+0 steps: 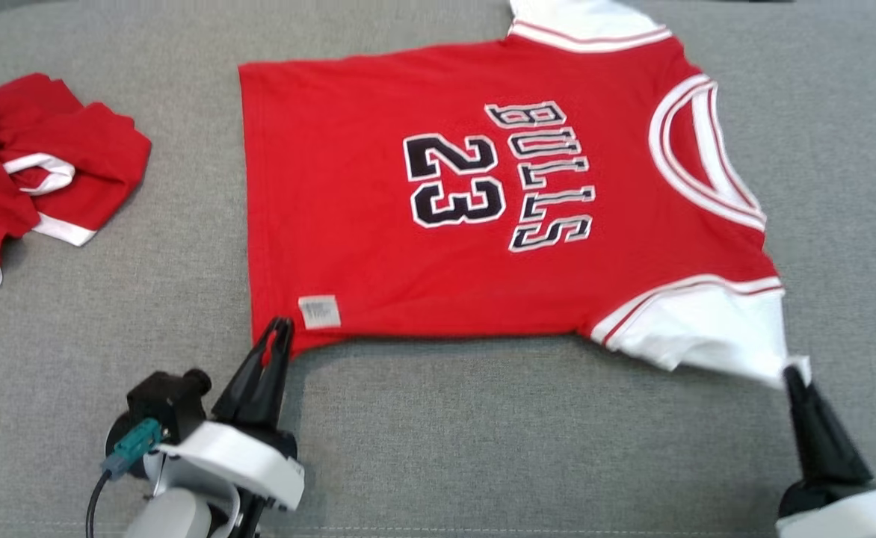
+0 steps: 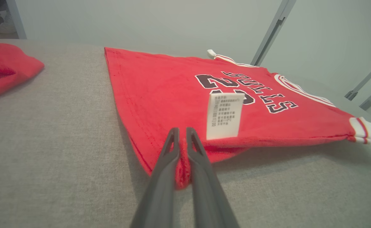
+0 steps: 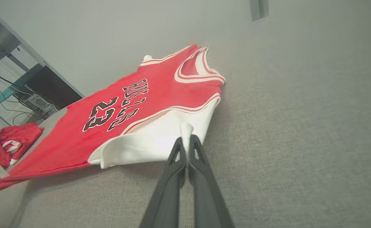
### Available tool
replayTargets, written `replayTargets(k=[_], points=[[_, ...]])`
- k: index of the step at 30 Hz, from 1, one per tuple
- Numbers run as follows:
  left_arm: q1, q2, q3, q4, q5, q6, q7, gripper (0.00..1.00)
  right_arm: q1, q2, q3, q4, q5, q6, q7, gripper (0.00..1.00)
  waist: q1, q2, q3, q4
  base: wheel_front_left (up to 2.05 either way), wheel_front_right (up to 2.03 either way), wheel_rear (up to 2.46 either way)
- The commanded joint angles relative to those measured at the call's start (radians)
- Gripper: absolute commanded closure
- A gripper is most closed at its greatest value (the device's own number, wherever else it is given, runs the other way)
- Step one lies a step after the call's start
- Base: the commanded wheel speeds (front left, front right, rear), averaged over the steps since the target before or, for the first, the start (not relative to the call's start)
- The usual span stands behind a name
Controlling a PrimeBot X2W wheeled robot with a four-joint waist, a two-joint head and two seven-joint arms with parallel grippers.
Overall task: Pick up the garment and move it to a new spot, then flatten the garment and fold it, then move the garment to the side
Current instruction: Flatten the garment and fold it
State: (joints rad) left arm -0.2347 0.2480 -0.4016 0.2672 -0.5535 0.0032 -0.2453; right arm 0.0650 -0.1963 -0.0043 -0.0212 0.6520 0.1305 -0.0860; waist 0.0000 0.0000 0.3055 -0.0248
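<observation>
A crumpled red-and-white cloth (image 1: 34, 164) lies well apart at the far left of the grey woven surface (image 1: 483, 433). The red knit jersey with white sleeves (image 1: 438, 202) lies spread flat at centre. The left wrist view resolves printed lines on the white rectangular care label (image 2: 224, 115). At the near left, the left gripper (image 1: 281, 329) pinches the hem corner. At the near right, the right gripper (image 1: 791, 373) pinches the white sleeve edge.

The head view looked down on the jersey (image 1: 348, 246); both wrist views sat low and close (one per near corner), facing across it.
</observation>
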Motion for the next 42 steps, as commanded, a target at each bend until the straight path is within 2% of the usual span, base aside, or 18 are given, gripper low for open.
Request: replayTargets(k=[1,5,11,12,13,14,18,23,26,32,42], points=[[0.017,0.030,0.044,-0.041,-0.013,0.015,0.014,1.00,0.030,0.009,0.012,-0.057,-0.034,0.000,0.024,1.00,0.0000,0.0000,-0.029,-0.012,0.00,0.00,0.00],[0.085,0.045,0.052,-0.084,-0.032,0.038,0.043,1.00,0.113,0.084,-0.009,-0.102,-0.098,0.000,0.094,1.00,0.0000,0.0000,-0.059,-0.017,0.00,0.00,0.00],[0.132,0.044,0.066,-0.106,-0.068,0.061,0.070,1.00,0.154,0.123,0.008,-0.083,-0.140,0.000,0.145,1.00,0.0000,0.0000,-0.078,-0.018,0.00,0.00,0.00],[0.137,0.043,0.070,-0.096,-0.081,0.063,0.082,0.64,0.145,0.127,0.020,-0.066,-0.147,0.000,0.141,0.55,0.0000,0.0000,-0.080,-0.018,0.00,0.00,0.00],[0.140,0.041,0.069,-0.088,-0.091,0.063,0.097,0.05,0.141,0.129,0.028,-0.058,-0.146,0.000,0.143,0.00,0.0000,0.0000,-0.082,-0.017,0.00,0.00,0.00],[0.141,0.038,0.074,-0.082,-0.095,0.070,0.098,0.00,0.137,0.129,0.031,-0.050,-0.155,0.000,0.142,0.00,0.0000,0.0000,-0.087,-0.015,0.00,0.00,0.00],[0.160,0.025,0.106,-0.099,-0.127,0.100,0.094,0.00,0.125,0.109,0.035,-0.071,-0.167,0.000,0.098,0.00,0.0000,0.0000,-0.100,-0.009,0.00,0.00,0.00],[0.188,0.045,0.140,-0.233,-0.074,0.191,0.058,0.00,0.085,0.061,-0.037,-0.130,-0.269,0.000,-0.034,0.00,0.0000,0.0000,-0.126,0.009,0.00,0.00,0.00],[0.192,0.069,0.133,-0.319,-0.024,0.227,0.061,0.00,0.042,0.040,-0.056,-0.125,-0.346,0.000,-0.081,0.00,0.0000,0.0000,-0.151,0.020,0.00,0.00,0.00],[0.200,0.096,0.106,-0.392,0.034,0.259,0.088,0.00,0.008,0.030,-0.041,-0.077,-0.442,0.000,-0.116,0.00,0.0000,0.0000,-0.199,0.036,0.00,0.00,0.00],[0.295,0.091,0.068,-0.390,0.047,0.292,0.102,0.00,0.126,0.091,-0.023,0.018,-0.490,0.000,-0.160,0.00,0.0000,0.0000,-0.290,0.053,0.00,0.00,0.00]])
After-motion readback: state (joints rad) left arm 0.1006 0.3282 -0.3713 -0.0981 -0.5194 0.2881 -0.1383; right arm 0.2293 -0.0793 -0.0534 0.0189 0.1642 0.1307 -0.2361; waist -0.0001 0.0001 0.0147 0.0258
